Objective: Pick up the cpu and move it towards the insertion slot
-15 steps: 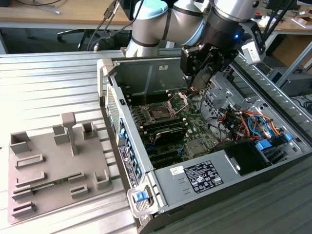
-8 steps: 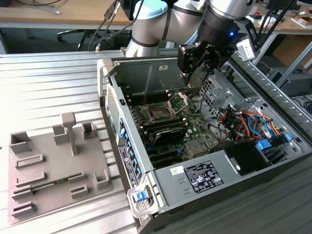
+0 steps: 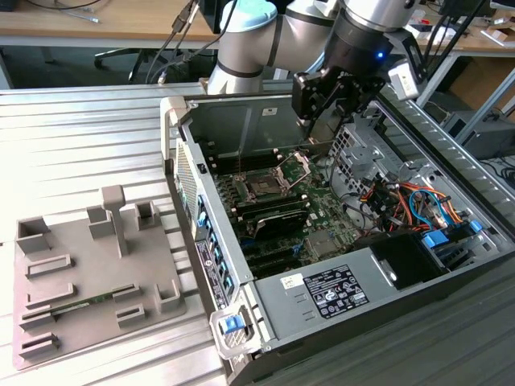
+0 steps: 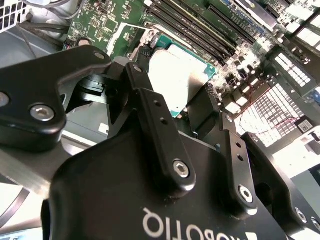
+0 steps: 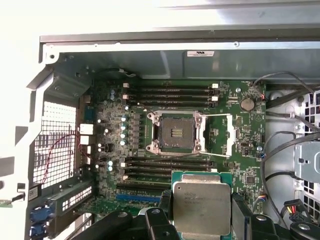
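Exterior view, contents listed by size.

Ribbed metal table (image 3: 96, 137): carries everything below.

Open computer case (image 3: 265, 310): lies on its side with the green motherboard (image 3: 310, 217) facing up. Orange and blue cables are bundled toward the exterior view's right.

Grey fixture tray (image 3: 88, 273): sits on the table at the exterior view's left, just beside the case, with raised walled pockets and one upright post.

Robot arm (image 3: 257, 40): reaches in from the far side. Its wrist hangs over the rear part of the case interior.

Gripper (image 3: 326, 92): black, two-fingered, pointing down into the case. In the second wrist view its fingers (image 4: 150, 107) are closed partway against opposite edges of the chip, which is held between them.

Insertion slot (image 5: 175, 132): dark square socket with a silver frame, on the motherboard between two banks of long black memory slots. Its bracket (image 5: 229, 135) is swung open to one side, leaving the contact field bare.

Cpu (image 5: 202, 207): flat square chip with a silvery lid, held clear above the board and roughly level.

Governing relation: in the first wrist view the chip hangs off to one side of the socket, over the nearer memory bank rather than over the opening. Chip and socket are well apart. Their edges look about parallel, so the remaining offset appears mostly sideways, plus height.
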`<state>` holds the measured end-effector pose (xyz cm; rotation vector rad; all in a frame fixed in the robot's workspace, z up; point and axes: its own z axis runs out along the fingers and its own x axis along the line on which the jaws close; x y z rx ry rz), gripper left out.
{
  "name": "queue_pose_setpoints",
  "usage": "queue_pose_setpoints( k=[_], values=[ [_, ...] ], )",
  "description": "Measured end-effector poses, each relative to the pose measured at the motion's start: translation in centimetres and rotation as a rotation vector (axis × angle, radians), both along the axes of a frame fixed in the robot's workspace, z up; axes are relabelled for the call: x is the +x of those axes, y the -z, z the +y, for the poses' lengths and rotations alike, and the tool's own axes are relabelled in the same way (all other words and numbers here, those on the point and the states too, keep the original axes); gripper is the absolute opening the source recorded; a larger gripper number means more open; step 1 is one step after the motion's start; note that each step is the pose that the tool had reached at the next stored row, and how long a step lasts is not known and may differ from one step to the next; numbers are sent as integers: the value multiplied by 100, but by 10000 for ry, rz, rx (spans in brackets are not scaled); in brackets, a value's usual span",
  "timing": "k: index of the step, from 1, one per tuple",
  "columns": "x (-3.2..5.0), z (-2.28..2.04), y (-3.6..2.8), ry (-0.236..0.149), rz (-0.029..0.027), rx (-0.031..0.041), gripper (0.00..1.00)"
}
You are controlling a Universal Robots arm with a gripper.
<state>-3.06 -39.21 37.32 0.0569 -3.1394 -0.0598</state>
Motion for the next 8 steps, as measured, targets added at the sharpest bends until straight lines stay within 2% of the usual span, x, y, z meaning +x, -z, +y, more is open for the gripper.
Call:
queue_pose_setpoints(
  k=[8],
  values=[
    [0, 42, 12, 0, 0, -2, 55]
  ],
)
